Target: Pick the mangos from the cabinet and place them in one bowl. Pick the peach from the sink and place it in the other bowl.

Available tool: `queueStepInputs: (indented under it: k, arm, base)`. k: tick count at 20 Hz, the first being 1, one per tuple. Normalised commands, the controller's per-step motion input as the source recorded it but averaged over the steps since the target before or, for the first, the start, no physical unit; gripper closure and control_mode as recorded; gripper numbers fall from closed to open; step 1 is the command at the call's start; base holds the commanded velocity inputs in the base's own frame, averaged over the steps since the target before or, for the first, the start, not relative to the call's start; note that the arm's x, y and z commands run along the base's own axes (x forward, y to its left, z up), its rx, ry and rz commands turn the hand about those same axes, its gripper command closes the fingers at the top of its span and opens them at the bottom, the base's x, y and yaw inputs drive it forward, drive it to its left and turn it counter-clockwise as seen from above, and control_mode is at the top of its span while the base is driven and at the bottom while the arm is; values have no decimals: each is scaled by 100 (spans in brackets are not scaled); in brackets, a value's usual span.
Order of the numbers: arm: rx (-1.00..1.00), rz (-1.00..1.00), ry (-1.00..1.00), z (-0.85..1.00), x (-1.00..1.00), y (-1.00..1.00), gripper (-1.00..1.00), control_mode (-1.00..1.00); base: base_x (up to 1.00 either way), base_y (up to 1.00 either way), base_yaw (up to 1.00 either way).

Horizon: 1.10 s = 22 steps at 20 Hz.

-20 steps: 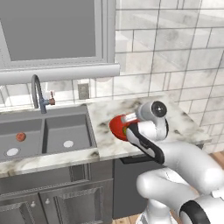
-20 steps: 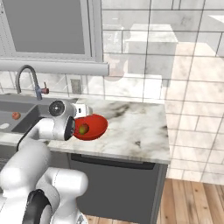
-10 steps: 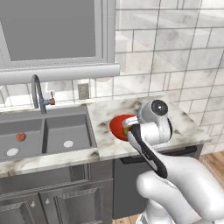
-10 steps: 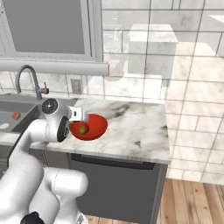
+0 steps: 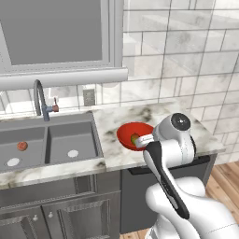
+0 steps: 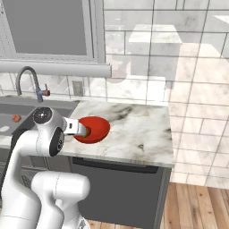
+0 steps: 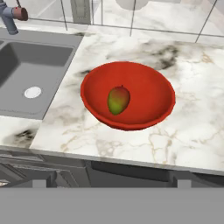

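Kitchen, marble tabletop (image 7: 192,131) beside sink (image 5: 49,140). End effector (image 6: 85,130) wide open, holding nothing, just beside red bowl (image 7: 128,101). Red-green mango (image 7: 118,99) lies inside red bowl. Peach (image 5: 22,146) sits in sink, far basin from bowl. Step looks like: one mango dropped off. Next likely needs only arm pulled back.

Glossy red bowl (image 7: 144,87) on veined marble-look counter (image 7: 192,127); sink (image 7: 30,65) seemingly matt
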Motion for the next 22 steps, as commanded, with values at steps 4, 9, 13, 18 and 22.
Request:
queueStepInputs:
  k: [4,9,13,18,22]
  arm:
    - [0,3,0,0,-37,0,-100,-100]
    - [0,0,0,-2,-14,0,-100,100]
    - [0,0,0,0,0,0,-100,100]
    - [0,0,0,0,0,0,-100,100]
    - [0,0,0,0,0,0,-100,100]
  base:
    - [0,0,0]
    - [-22,0,0]
    - [-92,7,1]
    - [-83,16,7]
    - [-79,31,21]
